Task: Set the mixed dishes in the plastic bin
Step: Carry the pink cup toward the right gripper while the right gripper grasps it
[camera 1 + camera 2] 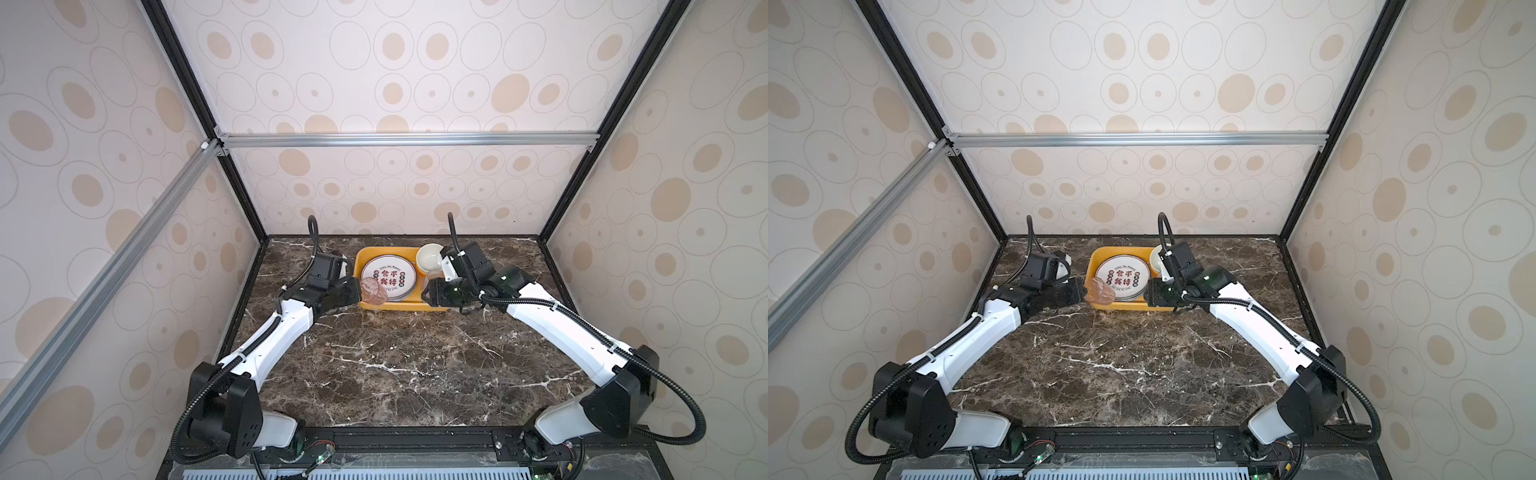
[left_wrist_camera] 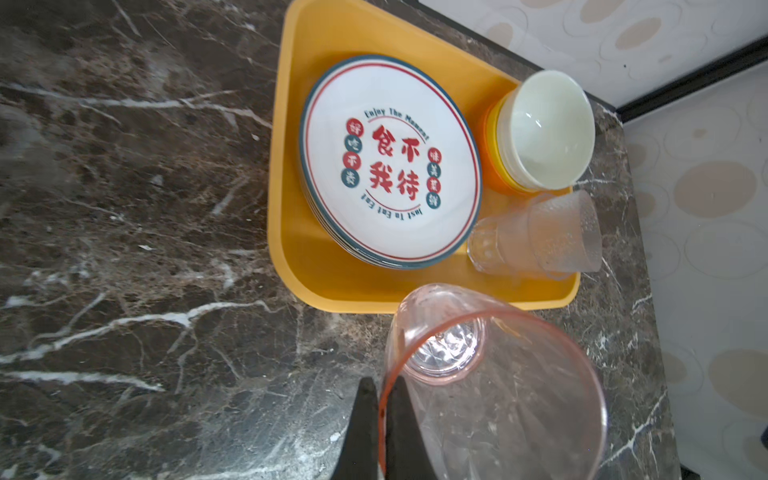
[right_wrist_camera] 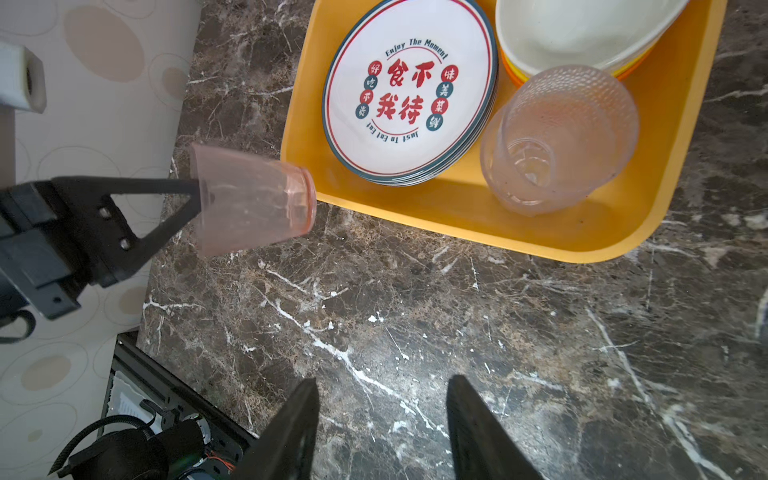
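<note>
**At bin (image 3: pixel 457 232) near-left corner: pink cup (image 3: pixel 253 199) in left gripper (image 2: pixel 382 384)**

Left gripper is clamped on the pink cup's wall at its mouth. The cup lies on its side in the air, base toward the bin rim. Right gripper (image 3: pixel 384 382) is partway open, holding nothing, above desk (image 3: pixel 415 332) just in front of bin. Inside bin: stacked plates (image 3: pixel 409 83), stacked bowls (image 2: pixel 544 129), nested cups (image 3: pixel 557 141).

Bare strip of bin (image 3: pixel 457 201) beside stacked plates (image 3: pixel 409 89) and cups (image 3: pixel 557 141)
</note>
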`<move>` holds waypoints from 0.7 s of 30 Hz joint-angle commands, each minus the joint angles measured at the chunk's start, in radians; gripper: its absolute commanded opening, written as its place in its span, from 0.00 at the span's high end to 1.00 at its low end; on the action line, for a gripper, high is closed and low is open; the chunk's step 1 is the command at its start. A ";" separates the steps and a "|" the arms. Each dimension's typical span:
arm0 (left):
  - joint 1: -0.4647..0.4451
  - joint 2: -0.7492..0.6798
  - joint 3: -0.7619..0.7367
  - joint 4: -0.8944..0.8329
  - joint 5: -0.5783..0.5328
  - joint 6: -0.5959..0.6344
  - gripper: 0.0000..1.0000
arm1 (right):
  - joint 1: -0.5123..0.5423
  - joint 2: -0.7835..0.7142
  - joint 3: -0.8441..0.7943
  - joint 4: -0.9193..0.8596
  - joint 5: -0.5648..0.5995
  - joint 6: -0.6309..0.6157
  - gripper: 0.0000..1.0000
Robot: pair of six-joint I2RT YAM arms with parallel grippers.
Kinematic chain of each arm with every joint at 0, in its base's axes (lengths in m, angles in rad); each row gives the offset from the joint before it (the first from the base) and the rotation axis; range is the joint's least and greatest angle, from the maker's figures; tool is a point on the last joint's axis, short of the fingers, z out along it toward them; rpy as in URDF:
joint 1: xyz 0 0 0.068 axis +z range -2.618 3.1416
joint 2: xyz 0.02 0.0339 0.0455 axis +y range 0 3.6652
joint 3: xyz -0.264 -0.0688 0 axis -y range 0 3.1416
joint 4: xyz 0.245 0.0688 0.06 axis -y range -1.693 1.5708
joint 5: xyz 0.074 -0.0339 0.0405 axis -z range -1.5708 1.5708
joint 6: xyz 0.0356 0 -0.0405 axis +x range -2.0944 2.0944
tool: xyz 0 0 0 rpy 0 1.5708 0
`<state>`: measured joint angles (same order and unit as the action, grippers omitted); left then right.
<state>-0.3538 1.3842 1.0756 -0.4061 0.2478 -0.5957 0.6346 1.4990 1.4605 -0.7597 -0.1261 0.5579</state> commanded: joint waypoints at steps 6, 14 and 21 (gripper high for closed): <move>-0.111 0.025 0.116 -0.026 -0.029 -0.037 1.00 | 0.006 0.043 0.121 -0.133 0.016 0.025 0.49; -0.197 0.069 0.171 -0.022 -0.038 -0.057 1.00 | 0.016 0.078 0.167 -0.150 0.000 0.019 0.51; -0.251 0.105 0.202 -0.013 -0.045 -0.067 1.00 | 0.024 0.114 0.206 -0.154 -0.004 0.023 0.51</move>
<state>-0.5873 1.4837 1.2240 -0.4271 0.2165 -0.6464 0.6495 1.5974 1.6333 -0.8879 -0.1303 0.5720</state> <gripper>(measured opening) 0.049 0.487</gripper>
